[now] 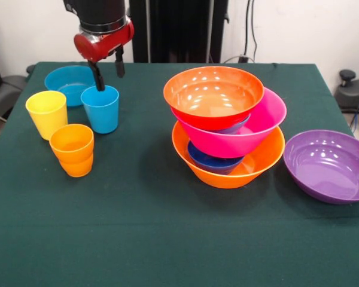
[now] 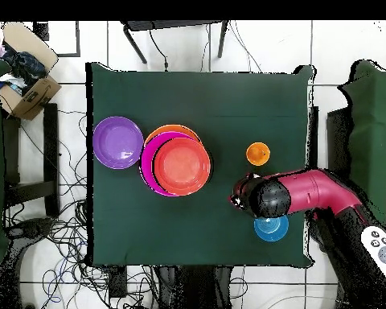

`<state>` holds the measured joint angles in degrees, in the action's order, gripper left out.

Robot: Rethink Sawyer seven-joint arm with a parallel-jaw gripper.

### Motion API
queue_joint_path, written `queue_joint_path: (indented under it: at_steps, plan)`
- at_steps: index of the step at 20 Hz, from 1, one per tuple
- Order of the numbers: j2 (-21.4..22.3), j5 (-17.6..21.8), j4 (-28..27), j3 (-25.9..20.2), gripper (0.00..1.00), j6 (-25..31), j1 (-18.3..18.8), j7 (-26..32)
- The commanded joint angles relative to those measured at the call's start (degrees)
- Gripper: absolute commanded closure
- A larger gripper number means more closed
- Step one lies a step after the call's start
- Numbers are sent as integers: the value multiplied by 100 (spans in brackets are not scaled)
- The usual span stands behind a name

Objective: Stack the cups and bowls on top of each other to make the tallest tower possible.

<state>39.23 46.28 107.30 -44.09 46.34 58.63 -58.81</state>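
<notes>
gripper point(image 1: 108, 76): jaws apart, one finger inside the rim of the light blue cup point(image 1: 100, 108), the other behind it, nothing held | yellow cup point(image 1: 46, 113) at 9 o'clock of it, orange cup point(image 1: 73, 149) at 7 o'clock | tower point(image 1: 227, 125) at 3 o'clock: red-orange bowl point(image 1: 213, 95) on top, pink bowl point(image 1: 260, 125) under it, large orange bowl point(image 1: 251, 167) as base | purple bowl point(image 1: 329, 165) just beside the tower at 3 o'clock

White tiled floor point(image 2: 268, 56) strewn with cables point(image 2: 59, 241), cardboard box point(image 2: 27, 84) beside
</notes>
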Motion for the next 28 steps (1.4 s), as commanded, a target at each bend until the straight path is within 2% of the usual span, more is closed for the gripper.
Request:
queue_joint_path:
  at_steps: [1,17,28]
  plan:
    - [-350,612,206,467,0,-467,-141,-60]
    - [-697,849,73,910,0,-1016,-340,-253]
    - [-778,914,49,1084,0,-1157,-387,-292]
